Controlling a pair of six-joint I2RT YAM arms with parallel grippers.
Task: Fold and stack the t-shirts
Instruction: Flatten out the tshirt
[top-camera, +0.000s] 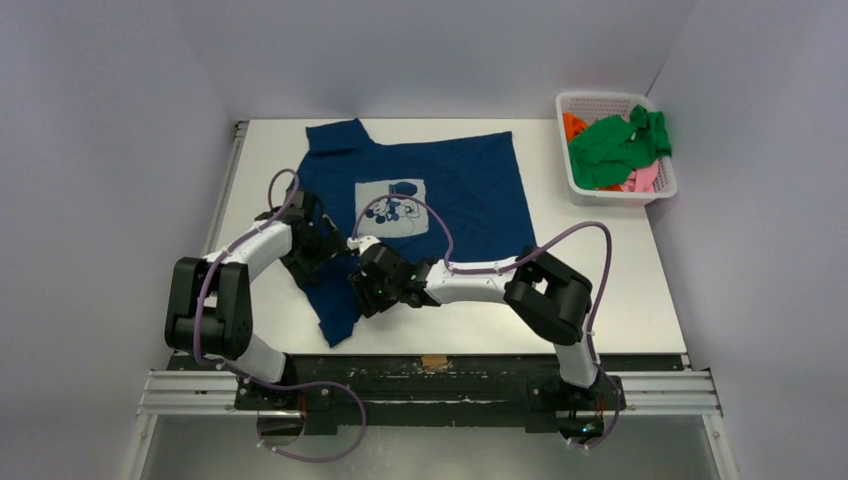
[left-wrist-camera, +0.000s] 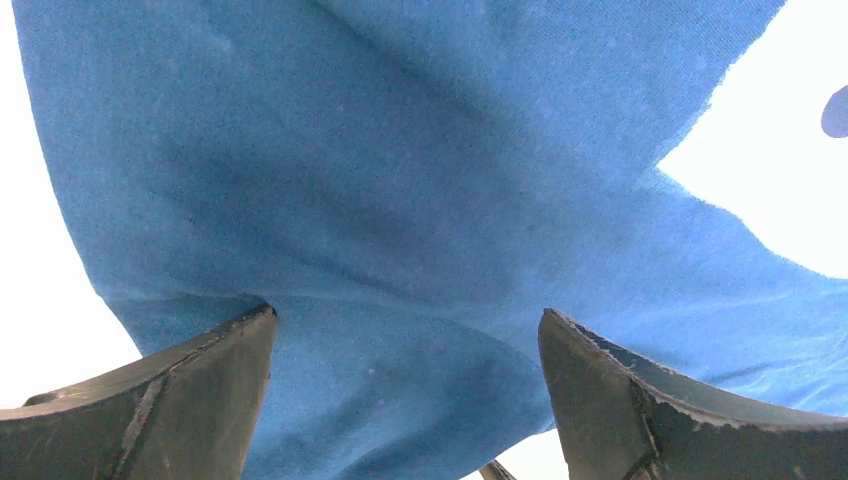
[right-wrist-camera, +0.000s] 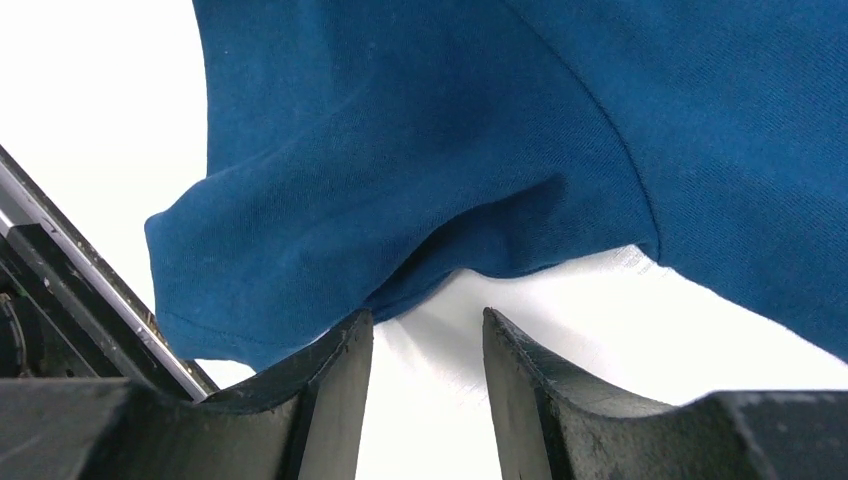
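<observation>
Treat shirt as limp, light, prone to bunching; pinch sleeve hem toward near-left corner, with left gripper gaping over cloth and right gripper parted, empty.

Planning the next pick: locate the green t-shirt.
In the top view, the green t-shirt lies in the white basket at the far right corner of the table.

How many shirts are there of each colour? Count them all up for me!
Navy blue t-shirt with a pale print, spread flat: 1
Bright green crumpled cloth in the white plastic lattice basket: 1
Orange cloth in the basket: 1
Pink cloth in the basket: 1
Total: 4, though the pile may hide more.
</observation>
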